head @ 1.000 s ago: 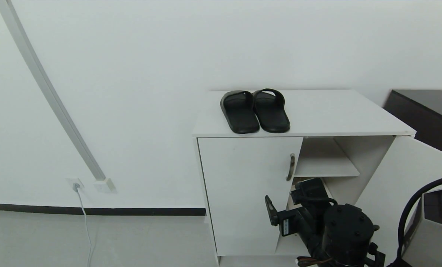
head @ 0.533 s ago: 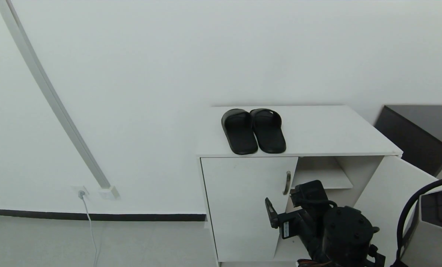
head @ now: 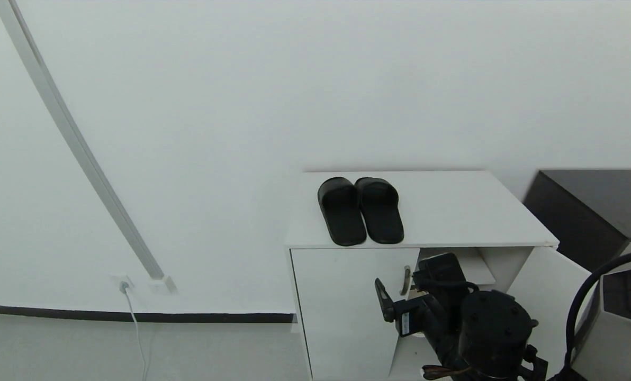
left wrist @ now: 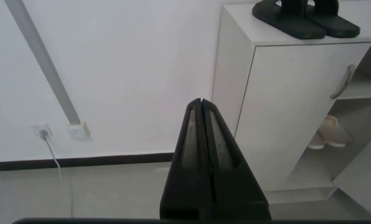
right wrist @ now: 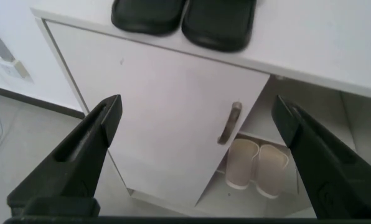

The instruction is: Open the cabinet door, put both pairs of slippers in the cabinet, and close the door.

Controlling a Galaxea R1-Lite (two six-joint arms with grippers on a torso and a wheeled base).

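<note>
my right gripper [right wrist: 195, 155] has its jaws spread wide with nothing between them. straight ahead of the gap is the closed left door [right wrist: 154, 118] of the cabinet [head: 426, 211]. the door's metal handle [right wrist: 229, 123] is beyond the fingertips and not touched. higher than the jaws, on the cabinet top, the black slippers [right wrist: 182, 15] lie side by side, touching each other. past the handle, in the open right half, the pale slippers [right wrist: 257, 163] sit together on a lower shelf. the right door [head: 548, 280] is swung open, off to the outer side of this gripper. my left gripper [left wrist: 201, 143] has its jaws pressed together on nothing, well apart from the cabinet ahead of it.
</note>
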